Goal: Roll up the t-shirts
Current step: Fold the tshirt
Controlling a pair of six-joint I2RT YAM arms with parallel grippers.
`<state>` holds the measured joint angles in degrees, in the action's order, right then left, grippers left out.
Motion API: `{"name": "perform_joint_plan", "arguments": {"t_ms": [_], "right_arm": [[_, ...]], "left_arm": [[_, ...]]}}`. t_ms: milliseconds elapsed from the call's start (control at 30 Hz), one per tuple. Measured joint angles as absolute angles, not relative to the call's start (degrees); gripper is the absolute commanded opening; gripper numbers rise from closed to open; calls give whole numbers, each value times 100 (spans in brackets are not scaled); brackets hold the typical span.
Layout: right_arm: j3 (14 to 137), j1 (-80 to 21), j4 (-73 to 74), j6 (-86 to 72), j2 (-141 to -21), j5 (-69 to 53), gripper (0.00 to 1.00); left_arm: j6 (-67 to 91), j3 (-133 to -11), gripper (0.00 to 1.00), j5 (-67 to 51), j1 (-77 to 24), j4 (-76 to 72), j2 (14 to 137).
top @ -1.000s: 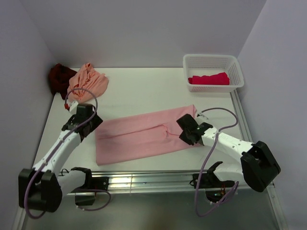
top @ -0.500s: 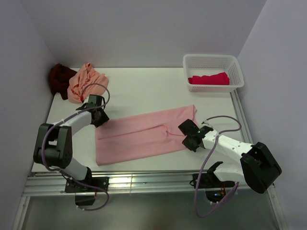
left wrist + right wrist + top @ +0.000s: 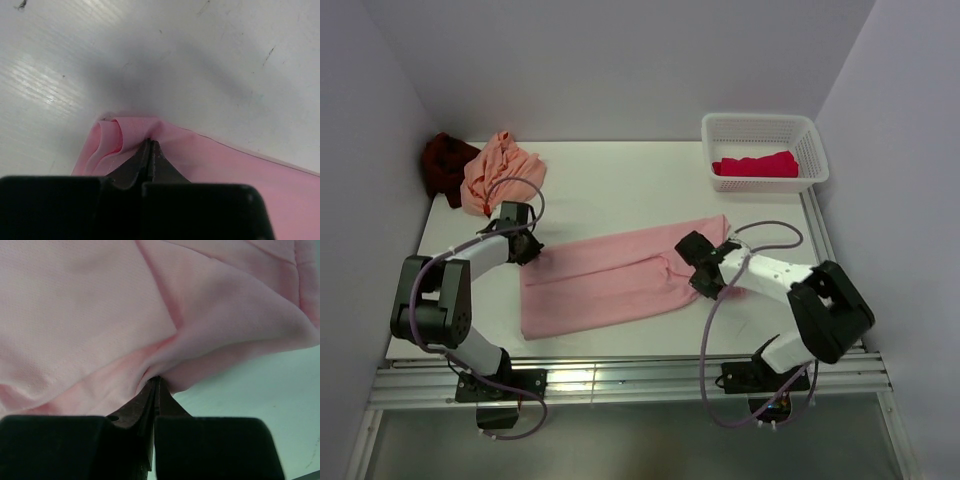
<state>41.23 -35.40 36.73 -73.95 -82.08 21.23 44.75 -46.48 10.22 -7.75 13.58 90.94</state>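
The left gripper (image 3: 150, 143) and right gripper (image 3: 156, 380) have jaws clamped on opposite ends of the pink t-shirt (image 3: 610, 280). The peach t-shirt (image 3: 500, 170), maroon t-shirt (image 3: 442, 162) and basket (image 3: 760, 119) lie beyond it, apart.

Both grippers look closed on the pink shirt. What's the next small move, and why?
Probably raise both pinches slightly and move the right one inward, toward the left one. The left gripper is shut on the light pink t-shirt at its bunched far-left corner. The right gripper is shut on a puckered fold at its right end. The cloth between them lies creased.
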Motion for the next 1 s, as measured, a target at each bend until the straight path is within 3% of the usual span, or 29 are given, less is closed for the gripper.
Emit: {"name": "perform_joint_plan", "arguments": {"t_ms": [267,533,700,833,867,933,1000], "right_arm": [[6278,-3341,3736,-6733,-10206,2134,0],[9362,-2895,4185,-5791,-12175,1959,0],[11198,-2735,4117,-5118,-13218,1170,1],[11775,-2510,3905,-4698,-13555,484,17],[11775,-2440,3861,-4591,-13550,338,28],[11537,-2287,3594,-4375,-13391,121,40],[11024,-2147,3352,-4143,-13043,-60,44]], "left_arm": [[5218,-3481,0,718,-711,1020,8014],[5942,-2633,0,405,-1507,1212,6943],[6453,-2209,0,285,-2215,1011,6539],[6858,-1992,3,231,-2786,875,6342],[6901,-1964,5,233,-2921,904,6285],[6993,-1933,13,266,-3148,1085,6130],[7024,-1922,24,314,-3297,1439,5883]]}}
